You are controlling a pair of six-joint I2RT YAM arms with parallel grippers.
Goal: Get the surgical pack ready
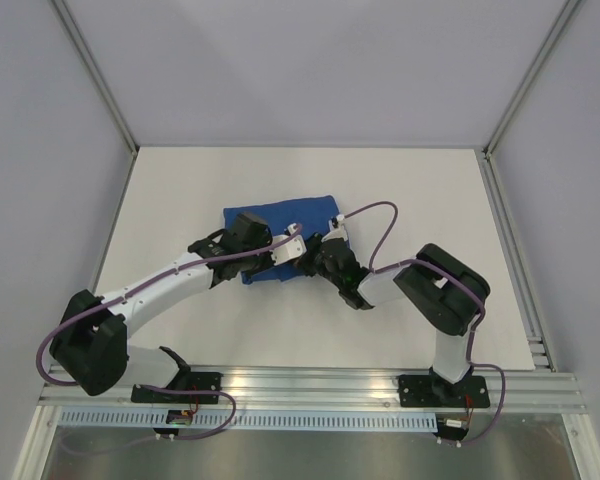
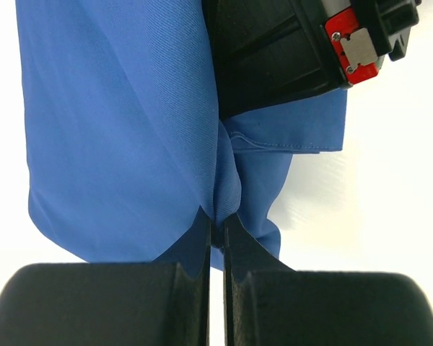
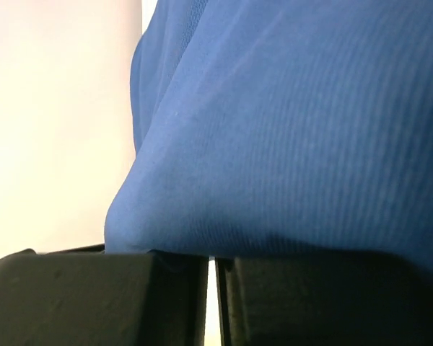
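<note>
White surface (image 1: 430, 190); folded royal-blue cloth drape (image 1: 280, 218) lies long-axis left-right, just ahead of both arms. My left tool (image 2: 216, 220) is pinched shut on its near fold. The right tool (image 3: 213, 261) is beside it, a slit between its jaws; can't tell whether it grips.

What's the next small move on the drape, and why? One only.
Probably open the left gripper slightly, letting its fold go: it is shut on a fold of the drape, and the right gripper sits against the cloth alongside.

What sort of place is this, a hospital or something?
Probably a robotics lab test cell, not a hospital: a white table boxed in by plain panels, and two arms bolted to a metal rail, handling a blue cloth.
</note>
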